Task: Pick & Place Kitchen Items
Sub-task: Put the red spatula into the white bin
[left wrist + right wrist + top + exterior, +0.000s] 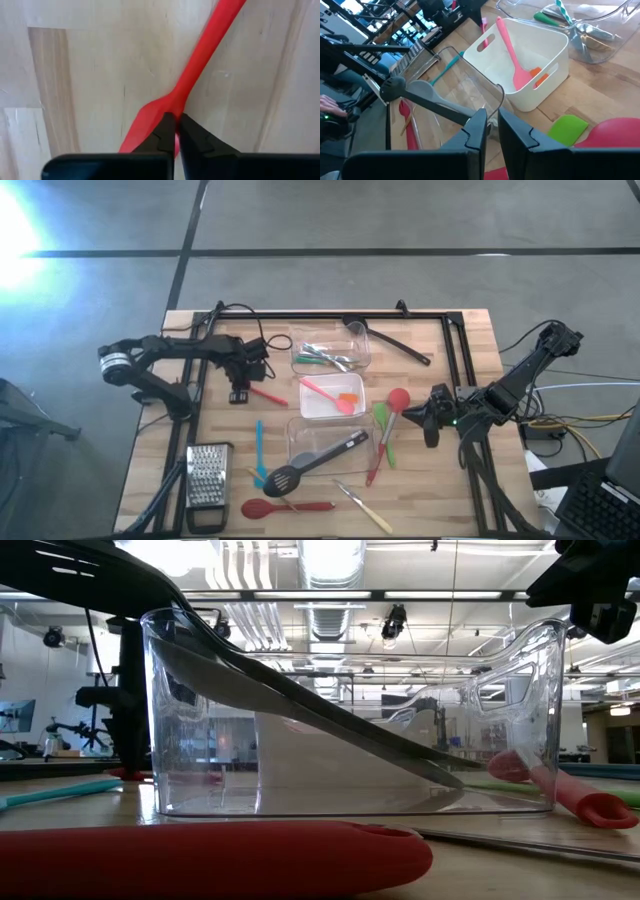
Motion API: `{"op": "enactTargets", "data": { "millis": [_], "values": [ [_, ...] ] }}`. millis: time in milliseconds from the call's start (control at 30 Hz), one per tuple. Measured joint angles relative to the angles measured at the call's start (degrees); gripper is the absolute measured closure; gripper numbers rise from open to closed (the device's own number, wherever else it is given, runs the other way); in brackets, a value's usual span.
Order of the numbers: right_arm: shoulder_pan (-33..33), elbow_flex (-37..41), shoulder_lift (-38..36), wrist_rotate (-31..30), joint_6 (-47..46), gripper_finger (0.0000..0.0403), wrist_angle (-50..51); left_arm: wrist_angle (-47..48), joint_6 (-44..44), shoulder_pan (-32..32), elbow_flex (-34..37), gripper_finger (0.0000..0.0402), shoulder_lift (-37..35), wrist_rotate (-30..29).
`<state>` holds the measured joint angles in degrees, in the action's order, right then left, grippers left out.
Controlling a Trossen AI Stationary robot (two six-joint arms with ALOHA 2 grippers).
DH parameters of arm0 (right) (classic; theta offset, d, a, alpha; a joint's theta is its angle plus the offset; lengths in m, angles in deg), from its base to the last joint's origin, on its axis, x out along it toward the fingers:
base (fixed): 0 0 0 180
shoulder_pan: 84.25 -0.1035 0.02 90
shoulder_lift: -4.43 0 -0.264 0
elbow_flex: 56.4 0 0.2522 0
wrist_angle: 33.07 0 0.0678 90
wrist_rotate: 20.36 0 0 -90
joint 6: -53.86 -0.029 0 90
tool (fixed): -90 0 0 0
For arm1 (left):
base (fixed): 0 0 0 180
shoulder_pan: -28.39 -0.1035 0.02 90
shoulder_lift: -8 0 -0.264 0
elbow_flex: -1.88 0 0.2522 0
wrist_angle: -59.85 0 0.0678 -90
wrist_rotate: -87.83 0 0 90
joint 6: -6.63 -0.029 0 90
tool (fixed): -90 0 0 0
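Left gripper point(240, 392): low over the tabletop point(440, 490), fingers point(197, 140) pinched fully together on the red spatula point(195, 70) where blade narrows into handle, probably chosen as a thin, flat waist giving a secure pinch; handle runs on away from the fingers, lying flat on the wood. Box grater point(208, 477): well apart, nearer the front edge, no part of the sorting. Three tubs beyond the spatula handle: far tub point(330, 352) holds metal tools; white tub point(333, 396) holds a pink spatula point(512, 55); near tub point(325, 442) carries a black slotted spoon point(315, 464) propped over its rim. Loose utensils lie around it. Right gripper point(432, 420): waiting, fingers nearly closed, empty, just past the red spoon point(396, 402).
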<state>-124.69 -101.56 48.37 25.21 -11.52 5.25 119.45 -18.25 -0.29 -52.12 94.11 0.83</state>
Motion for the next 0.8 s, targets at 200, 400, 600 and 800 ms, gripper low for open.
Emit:
{"op": "enactTargets", "data": {
  "millis": [200,400,600,800],
  "values": [
    [0.0,0.0,0.0,1.0,0.5,0.0360,0.0,1.1,-0.8,0.0,-0.8,0.0396,0.0,-0.1],
    [0.0,0.0,0.0,1.0,0.9,0.0360,0.0,1.1,1.9,0.0,-0.8,0.0359,-0.1,-0.2],
    [0.0,0.0,0.0,1.2,0.6,0.0360,0.0,1.3,9.1,0.0,-0.8,0.0248,-0.1,1.7],
    [0.0,0.0,0.0,1.2,0.6,0.0360,0.0,1.2,13.2,0.2,-0.8,0.0136,-0.1,0.1]
  ]
}}
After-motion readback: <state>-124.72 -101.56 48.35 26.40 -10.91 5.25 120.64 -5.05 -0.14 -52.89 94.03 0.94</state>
